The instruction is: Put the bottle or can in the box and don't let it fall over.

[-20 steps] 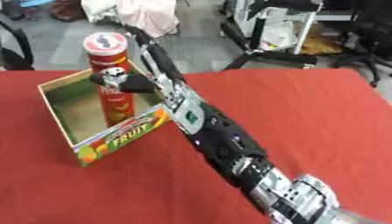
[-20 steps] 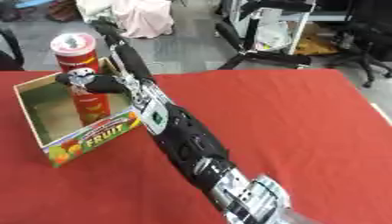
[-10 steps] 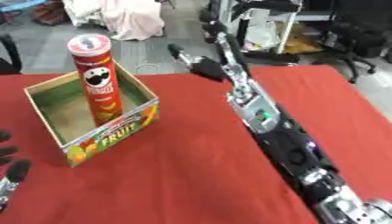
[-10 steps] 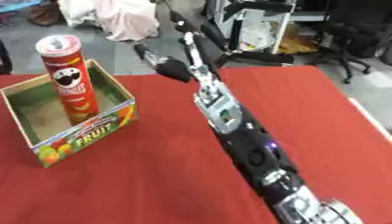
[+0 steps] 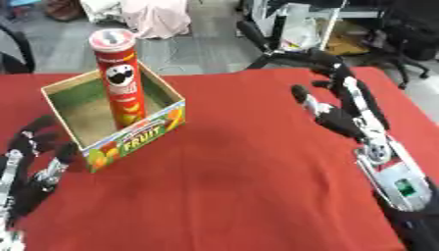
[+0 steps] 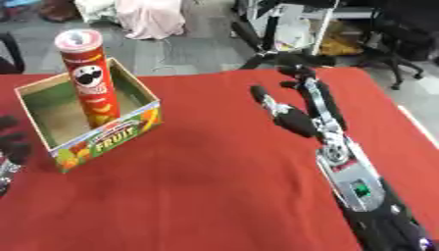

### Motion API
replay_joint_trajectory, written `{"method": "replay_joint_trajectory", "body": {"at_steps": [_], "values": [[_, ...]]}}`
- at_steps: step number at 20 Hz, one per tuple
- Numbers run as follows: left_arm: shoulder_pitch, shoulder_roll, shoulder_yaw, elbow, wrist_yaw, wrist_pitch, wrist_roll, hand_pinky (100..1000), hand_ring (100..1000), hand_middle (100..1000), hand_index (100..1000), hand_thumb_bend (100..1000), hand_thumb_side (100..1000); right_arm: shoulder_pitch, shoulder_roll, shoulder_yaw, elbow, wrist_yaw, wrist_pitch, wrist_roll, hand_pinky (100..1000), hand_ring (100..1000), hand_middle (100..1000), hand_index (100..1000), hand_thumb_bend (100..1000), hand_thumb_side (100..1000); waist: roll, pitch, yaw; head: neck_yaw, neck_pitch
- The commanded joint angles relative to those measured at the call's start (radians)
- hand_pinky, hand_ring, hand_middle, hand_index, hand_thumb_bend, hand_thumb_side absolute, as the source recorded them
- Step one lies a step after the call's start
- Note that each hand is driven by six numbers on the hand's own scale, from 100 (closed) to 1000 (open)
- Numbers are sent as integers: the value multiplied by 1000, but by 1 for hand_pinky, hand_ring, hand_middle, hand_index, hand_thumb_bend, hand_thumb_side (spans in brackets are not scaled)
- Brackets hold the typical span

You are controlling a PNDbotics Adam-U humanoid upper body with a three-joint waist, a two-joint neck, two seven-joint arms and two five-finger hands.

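**Can upright in the box, both hands clear**

The red can (image 5: 118, 78) stands with its long axis vertical inside the fruit box (image 5: 137, 138) on the red tabletop (image 5: 240, 186). The right robot hand (image 5: 339, 115) hangs well apart to the can's right, fingers spread and empty. The left robot hand (image 5: 34, 162), nearer, rests open beside the box's front corner.

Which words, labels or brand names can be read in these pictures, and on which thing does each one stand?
"FRUIT": on the front wall of the cardboard box.
Tall red can: a face logo with a moustache shows, but its lettering is too blurred to read.
No other text is readable.
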Motion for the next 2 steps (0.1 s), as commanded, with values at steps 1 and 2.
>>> {"method": "replay_joint_trajectory", "body": {"at_steps": [1,2], "values": [[0,15,10,-10,4,-4,6,831,809,856,931,637,770,27,30,-26,-32,13,-18,-17,798,883,882,947,452,552,3,-21,-4,17,16],[2,13,10,-9,4,-5,6,830,809,856,931,638,770,40,43,-28,-32,14,-22,-19,793,877,877,947,447,552,4,-22,-4,21,19]]}}
